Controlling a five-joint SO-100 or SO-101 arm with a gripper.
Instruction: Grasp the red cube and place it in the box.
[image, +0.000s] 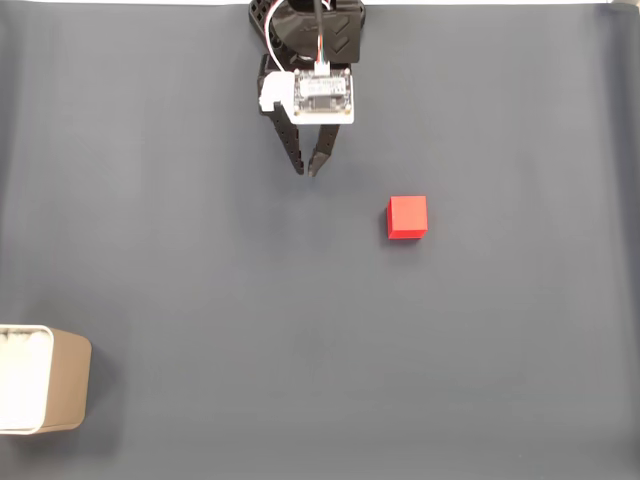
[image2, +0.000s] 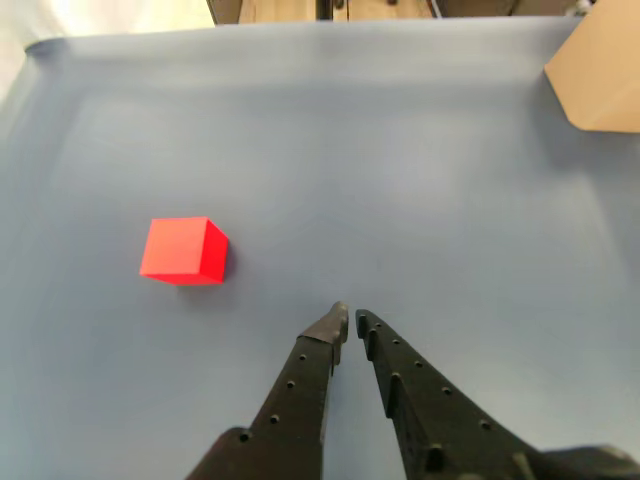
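Note:
The red cube lies on the dark grey mat, right of centre in the fixed view; in the other view the cube sits to the left of the fingers. My gripper hangs near the top centre, up and left of the cube and well apart from it. Its black fingertips nearly touch, so it is shut with nothing between them; the other view shows the gripper the same way. The beige box with a white rim stands at the lower left edge, and its tan wall appears at the upper right in the other view.
A dark grey mat covers the whole table. The gripper's wrist and white camera module sit at the top centre. A pale edge of the table runs along the top of the fixed view.

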